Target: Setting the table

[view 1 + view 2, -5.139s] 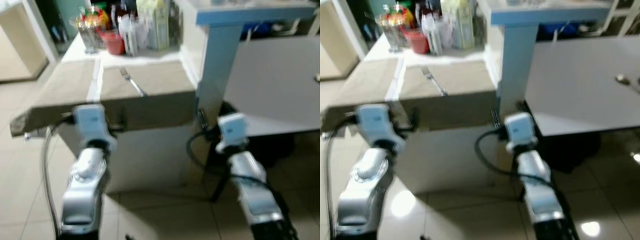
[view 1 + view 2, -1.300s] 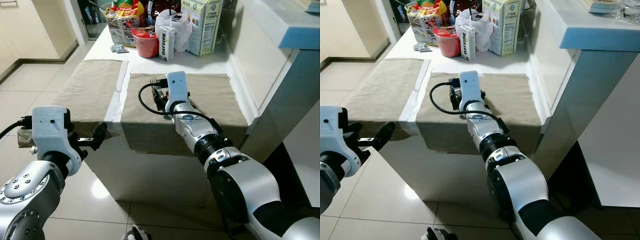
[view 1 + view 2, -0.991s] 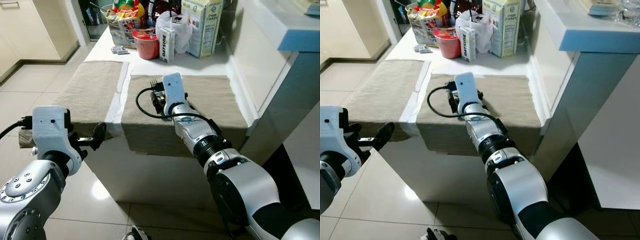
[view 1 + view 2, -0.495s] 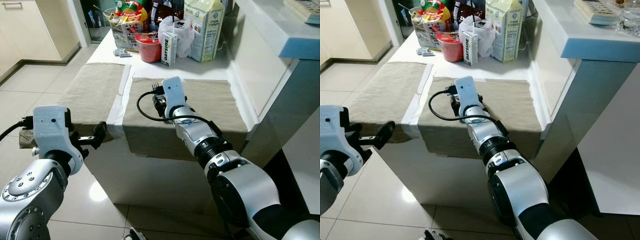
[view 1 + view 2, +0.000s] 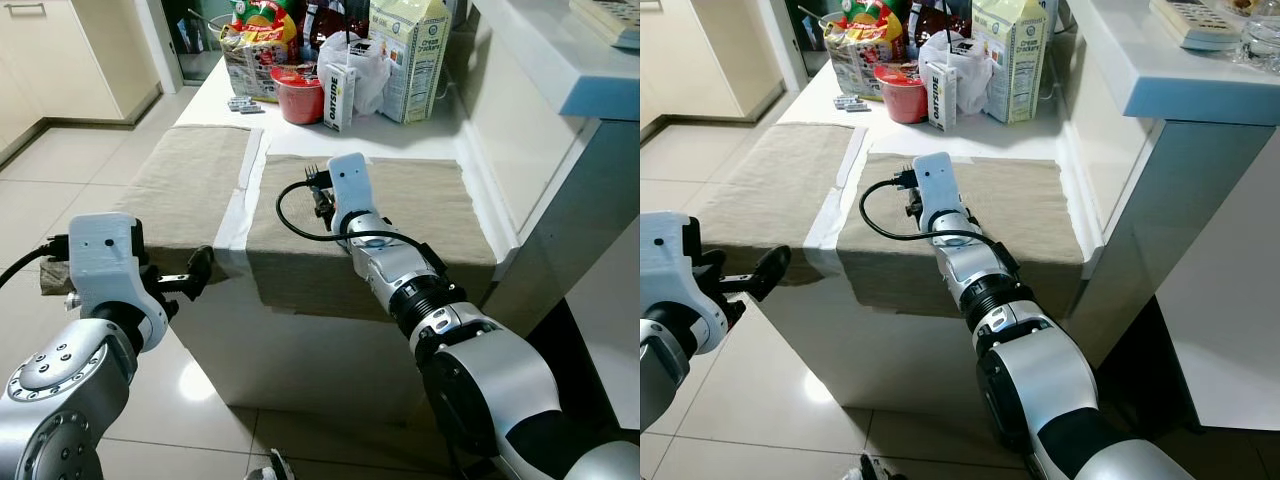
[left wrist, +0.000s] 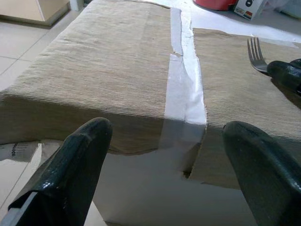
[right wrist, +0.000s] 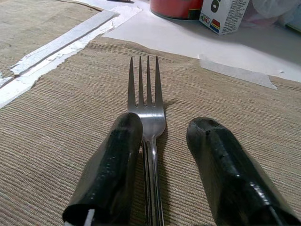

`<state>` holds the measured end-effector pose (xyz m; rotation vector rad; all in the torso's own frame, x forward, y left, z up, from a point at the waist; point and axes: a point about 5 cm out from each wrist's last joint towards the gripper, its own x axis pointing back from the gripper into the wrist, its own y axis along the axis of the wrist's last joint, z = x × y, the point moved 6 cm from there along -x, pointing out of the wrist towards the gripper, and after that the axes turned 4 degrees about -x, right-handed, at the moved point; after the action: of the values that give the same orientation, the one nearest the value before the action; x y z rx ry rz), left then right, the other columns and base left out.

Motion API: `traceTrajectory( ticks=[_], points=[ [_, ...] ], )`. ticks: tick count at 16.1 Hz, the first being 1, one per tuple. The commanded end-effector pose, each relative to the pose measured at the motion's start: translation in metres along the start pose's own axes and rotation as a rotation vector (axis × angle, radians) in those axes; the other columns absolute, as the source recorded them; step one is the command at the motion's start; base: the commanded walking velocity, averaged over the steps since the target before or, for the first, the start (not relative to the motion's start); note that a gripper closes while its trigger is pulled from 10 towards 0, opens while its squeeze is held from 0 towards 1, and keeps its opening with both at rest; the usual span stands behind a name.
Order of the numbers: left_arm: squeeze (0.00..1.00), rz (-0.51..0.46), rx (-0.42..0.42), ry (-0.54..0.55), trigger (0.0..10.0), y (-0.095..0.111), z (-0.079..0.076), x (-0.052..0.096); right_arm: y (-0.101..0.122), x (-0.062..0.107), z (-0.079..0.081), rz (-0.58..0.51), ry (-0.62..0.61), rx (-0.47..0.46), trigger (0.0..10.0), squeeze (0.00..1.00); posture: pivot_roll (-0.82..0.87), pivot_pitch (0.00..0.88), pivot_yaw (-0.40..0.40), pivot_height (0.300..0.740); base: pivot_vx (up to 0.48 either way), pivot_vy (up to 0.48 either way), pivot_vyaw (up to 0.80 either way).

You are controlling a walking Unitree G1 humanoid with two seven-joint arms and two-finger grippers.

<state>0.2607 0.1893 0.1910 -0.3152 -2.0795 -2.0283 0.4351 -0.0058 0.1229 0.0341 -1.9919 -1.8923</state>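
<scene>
A silver fork (image 7: 146,108) lies on the right beige placemat (image 5: 430,210), tines pointing toward the far groceries. My right gripper (image 7: 165,126) rests low on that placemat, open, with its two black fingers either side of the fork's neck. One finger (image 7: 117,155) touches the handle and the other stands apart. In the left eye view the fork's tines (image 5: 311,172) stick out beyond the right wrist. My left gripper (image 6: 167,129) hangs open in front of the table's near edge, by the left placemat (image 5: 185,180), with nothing in it.
The white table (image 5: 400,135) carries groceries at its far end: a milk carton (image 5: 405,45), a small carton (image 5: 338,88), a red cup (image 5: 300,95), a white bag (image 5: 365,60). A tall white and blue counter (image 5: 560,70) stands on the right. Tiled floor lies to the left.
Since five seconds ago the camera has come closer and my right arm has reached out over the right placemat to the fork. In the last second it has hardly shifted. The left arm has shifted a little and turned over the five seconds.
</scene>
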Motion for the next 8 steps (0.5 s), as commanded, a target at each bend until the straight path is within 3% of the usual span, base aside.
traceTrajectory(
  ticks=[1, 4, 8],
  points=[
    [0.00, 0.008, -0.004, 0.007, 10.0, 0.000, 0.001, -0.001, -0.114, 0.024, 0.000, 0.363, -0.017, -0.060, 0.0, 0.00, 0.27, 0.095, 0.069, 0.740, 0.000, 0.000, 0.00],
    [0.00, -0.004, -0.008, 0.006, 10.0, 0.003, 0.000, -0.002, -0.103, 0.020, 0.001, 0.304, -0.015, -0.050, 0.0, 0.00, 0.27, 0.100, 0.070, 0.740, 0.000, 0.000, 0.00],
    [0.00, -0.032, -0.012, 0.013, 10.0, 0.008, 0.000, -0.005, -0.045, 0.008, 0.002, 0.044, -0.037, 0.055, 0.0, 0.00, 0.25, 0.104, 0.071, 0.740, 0.000, 0.000, 0.00]
  ],
)
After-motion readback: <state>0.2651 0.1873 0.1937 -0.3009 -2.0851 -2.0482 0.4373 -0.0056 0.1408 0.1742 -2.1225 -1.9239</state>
